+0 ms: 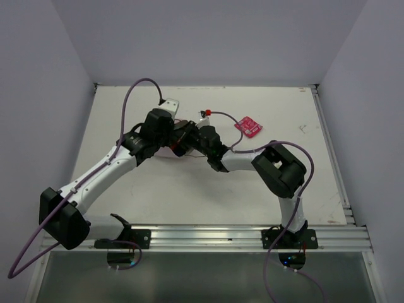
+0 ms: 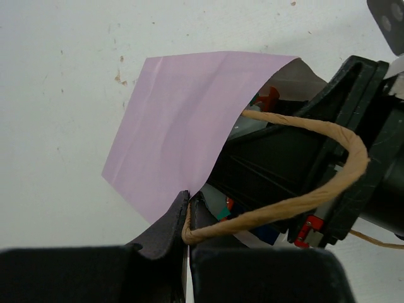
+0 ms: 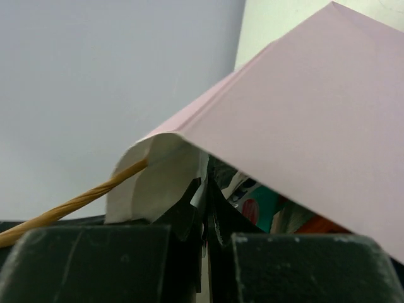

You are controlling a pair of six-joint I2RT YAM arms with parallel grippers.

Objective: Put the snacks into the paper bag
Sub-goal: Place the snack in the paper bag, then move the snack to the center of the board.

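- Bag (image 2: 170, 120) is held above the worktop (image 1: 189, 196), mouth edges clamped by left pincer (image 2: 189, 205) and right pincer (image 3: 206, 202).
- Pink packet (image 1: 248, 127) lies outside, right of bag, nearer right arm (image 1: 278, 167).

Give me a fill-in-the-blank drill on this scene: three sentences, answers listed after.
The paper bag is pale ____. The left gripper and the right gripper each pinch the bag's rim with ____ jaws. One pink-red packet lies on the table ____ the bag.
Answers: pink; shut; outside.
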